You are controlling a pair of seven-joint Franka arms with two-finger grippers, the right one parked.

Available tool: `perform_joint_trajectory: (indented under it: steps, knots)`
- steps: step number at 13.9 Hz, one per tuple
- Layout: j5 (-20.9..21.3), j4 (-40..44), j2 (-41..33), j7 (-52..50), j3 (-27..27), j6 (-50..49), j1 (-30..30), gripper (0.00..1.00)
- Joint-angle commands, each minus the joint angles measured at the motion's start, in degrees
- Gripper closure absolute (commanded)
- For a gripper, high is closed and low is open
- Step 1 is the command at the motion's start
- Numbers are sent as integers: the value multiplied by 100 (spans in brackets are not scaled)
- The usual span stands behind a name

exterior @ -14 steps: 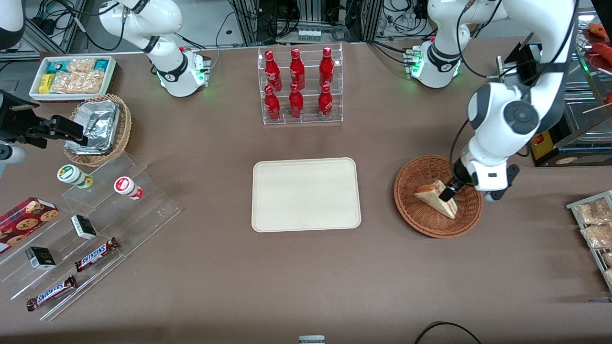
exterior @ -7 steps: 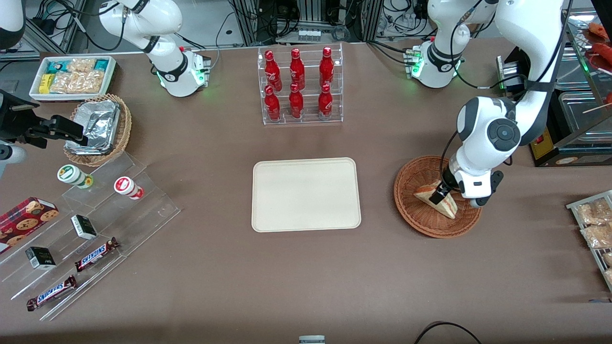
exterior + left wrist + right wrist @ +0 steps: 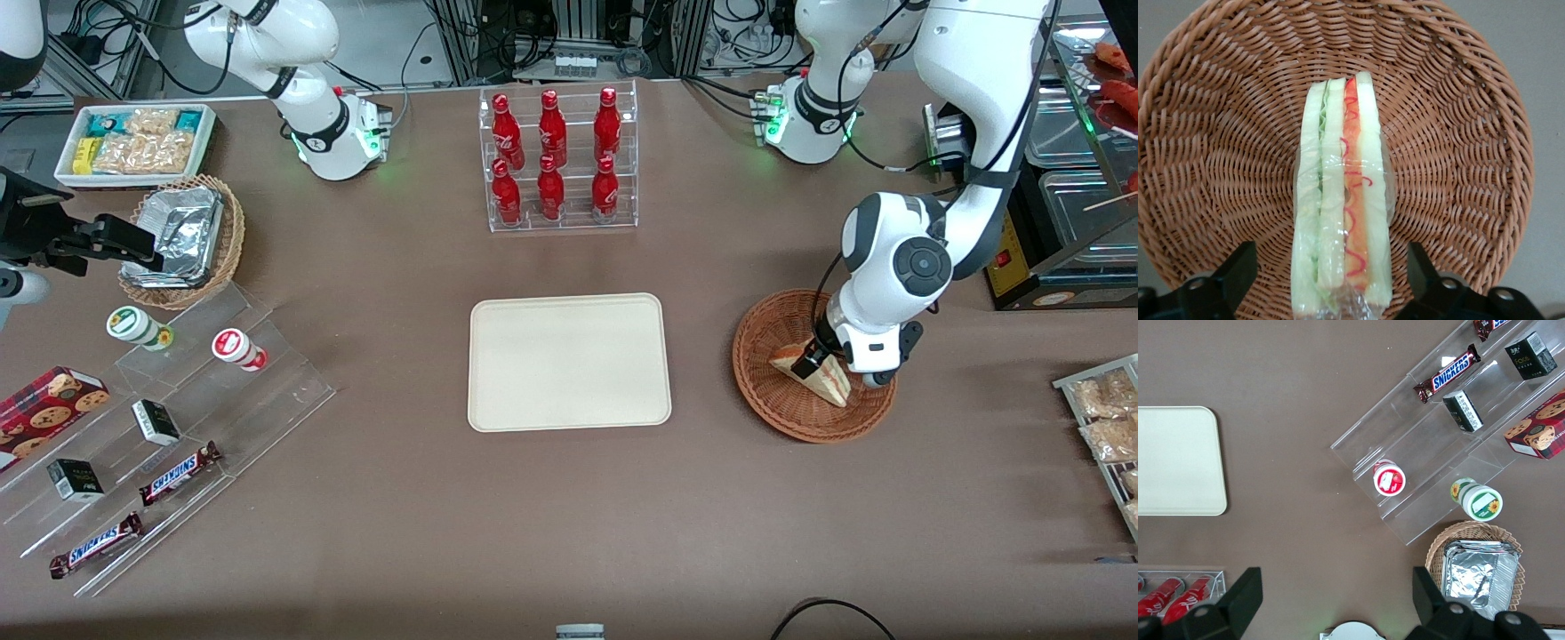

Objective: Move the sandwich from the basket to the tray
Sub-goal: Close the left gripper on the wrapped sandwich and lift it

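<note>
The sandwich (image 3: pixel 813 373) (image 3: pixel 1342 200), a plastic-wrapped wedge of pale bread with red and green filling, stands on edge in the reddish-brown wicker basket (image 3: pixel 763 384) (image 3: pixel 1211 133). My gripper (image 3: pixel 811 359) (image 3: pixel 1331 280) is low over the basket with the sandwich between its fingers (image 3: pixel 1238 270). The fingers stand wide apart, one on each side of the wedge, with a gap of wicker showing between each finger and the bread. The cream tray (image 3: pixel 569 362) (image 3: pixel 1175 460) lies flat beside the basket, toward the parked arm's end of the table.
A clear rack of red bottles (image 3: pixel 556 160) stands farther from the front camera than the tray. A clear stepped shelf (image 3: pixel 169 418) with snacks and a lighter wicker basket with foil containers (image 3: pixel 182 238) sit toward the parked arm's end. A rack of snack packets (image 3: pixel 1102 418) is at the working arm's end.
The gripper has moved along the sandwich toward the tray end of the basket and come down around it. The sandwich has stayed in place.
</note>
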Motion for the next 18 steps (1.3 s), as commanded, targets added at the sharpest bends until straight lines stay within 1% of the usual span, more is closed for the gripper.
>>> perform_joint_trajectory:
  steps: [1, 2, 5, 6, 8, 9, 10, 11, 13, 16, 18]
  knots:
    - [50, -39, 45, -208, -26, 201, 29, 71]
    - [50, -39, 45, -217, -26, 192, 29, 100]
    - [50, 40, -138, -226, -17, 44, 37, 100]
    - [67, 118, -270, -191, -17, -210, 46, 100]
    - [76, 678, -359, -165, 0, -1007, 37, 100]
    - [163, 1090, -359, -156, 1, -1586, -6, 100]
    - [382, 1495, -350, -199, -34, -2123, -50, 100]
    - [480, 1864, -333, -217, -61, -2546, -146, 100]
    - [489, 2550, -237, -217, -87, -3049, -602, 100]
    - [332, 3298, 44, -314, -87, -3069, -1340, 100]
    - [322, 3572, 325, -279, -87, -3042, -1876, 100]
